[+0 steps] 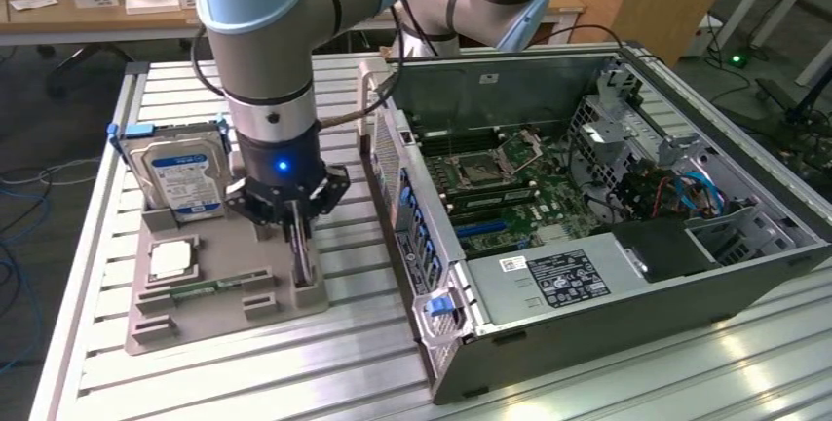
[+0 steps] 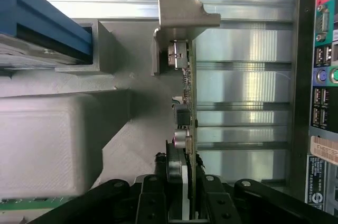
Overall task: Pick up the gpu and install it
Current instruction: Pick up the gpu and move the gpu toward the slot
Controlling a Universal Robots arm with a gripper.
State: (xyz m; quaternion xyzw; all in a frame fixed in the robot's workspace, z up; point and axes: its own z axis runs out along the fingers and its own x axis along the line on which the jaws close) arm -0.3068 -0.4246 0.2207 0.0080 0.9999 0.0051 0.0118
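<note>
From where I stand, the arm reaches down over a grey tray (image 1: 221, 246) that lies on the slatted metal surface (image 1: 260, 372), just beside the open computer case (image 1: 728, 263). The claw (image 1: 299, 236) is at the tray edge nearest the case. There the gpu (image 1: 302, 267) stands on its thin edge as a slim dark slab, seated in a slot. Farther from the case on the same tray are a hard drive (image 1: 182, 177) with a blue label, a small square chip (image 1: 171, 260) and a green memory stick (image 1: 208, 289). The exterior view also looks into the case, where the motherboard (image 1: 508, 197) lies exposed. The wrist view shows the grip itself: the claw (image 2: 182, 208) is closed on the gpu (image 2: 186, 102), one finger against each flat face, clamped at the near end of the card. It also shows the card's far end with its bare silver metal bracket, and the case's port panel (image 2: 322, 76) running alongside. The card's long axis runs level and parallel to that port panel. One flat face is turned toward the case, and the side carrying the small silver parts is turned away from it.
</note>
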